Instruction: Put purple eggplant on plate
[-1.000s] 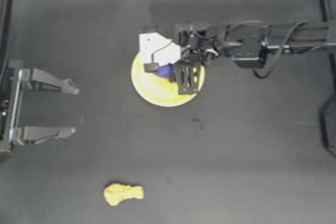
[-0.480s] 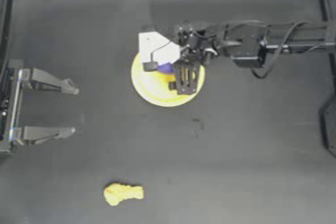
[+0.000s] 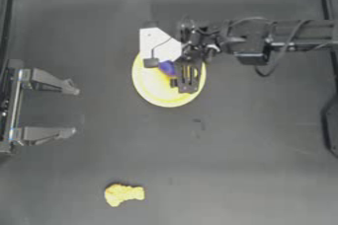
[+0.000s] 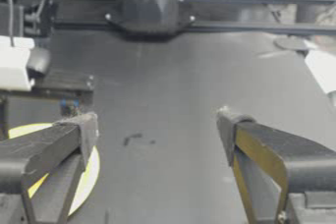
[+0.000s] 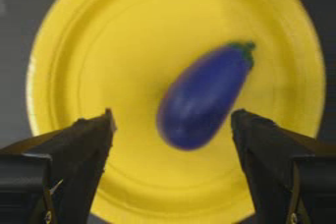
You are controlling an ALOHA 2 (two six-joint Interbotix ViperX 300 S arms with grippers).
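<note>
Non-task items, top view: one lumpy yellow-orange piece (image 3: pixel 123 194) lies on the dark table (image 3: pixel 251 160), near the bottom edge and left of centre, alone and well apart from everything else. Outline irregular, surface knobbly; what it represents cannot be told. A faint dark scuff (image 3: pixel 197 123) marks the table surface near the middle.

Overhead view straight down; right wrist close above plate (image 5: pixel 72 36), left wrist low, farther, plate (image 4: pixel 89 179) shared.
</note>
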